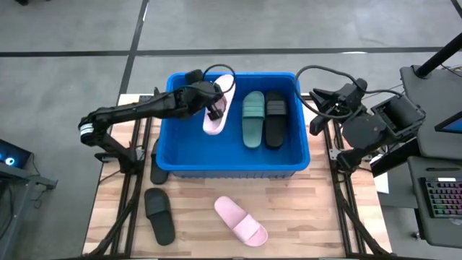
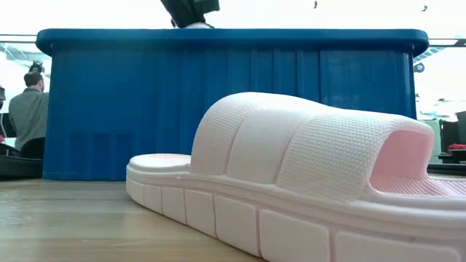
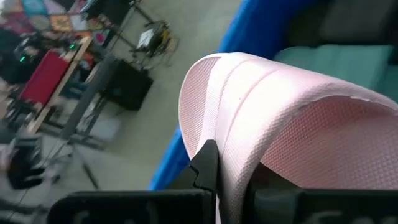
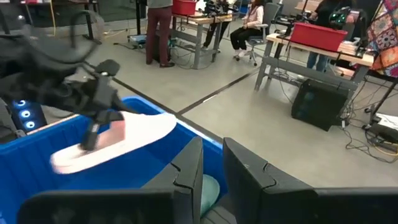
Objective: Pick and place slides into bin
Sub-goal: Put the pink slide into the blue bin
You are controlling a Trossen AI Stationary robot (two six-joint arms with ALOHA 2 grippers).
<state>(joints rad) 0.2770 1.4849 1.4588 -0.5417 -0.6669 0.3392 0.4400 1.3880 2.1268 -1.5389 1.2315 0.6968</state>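
Here the left gripper [image 1: 214, 107] holds a pink slide [image 1: 219, 108] clenched in its jaws above the bin's [image 1: 234, 170] left half; green [image 1: 253, 118] and black [image 1: 275, 120] slides lie inside. Right gripper [image 1: 315, 102], jaws nearly shut, waits beside the right rim. Three slides [image 1: 240, 220] [image 1: 159, 214] lie on the counter [image 1: 303, 217].

the bin [image 1: 232, 167] sits at the back middle of the worktop [image 1: 303, 217]. inside it, two slides lie side by side toward the right: one [image 1: 253, 119] on the left, another [image 1: 275, 121] touching it on the right. the left claw [image 1: 214, 101] holds a third slide [image 1: 219, 107] over the bin's back left part. in front of the bin lie two more: one [image 1: 160, 214] left, one [image 1: 242, 221] in the middle. the right claw [image 1: 317, 108] sits just beside the bin's right wall.
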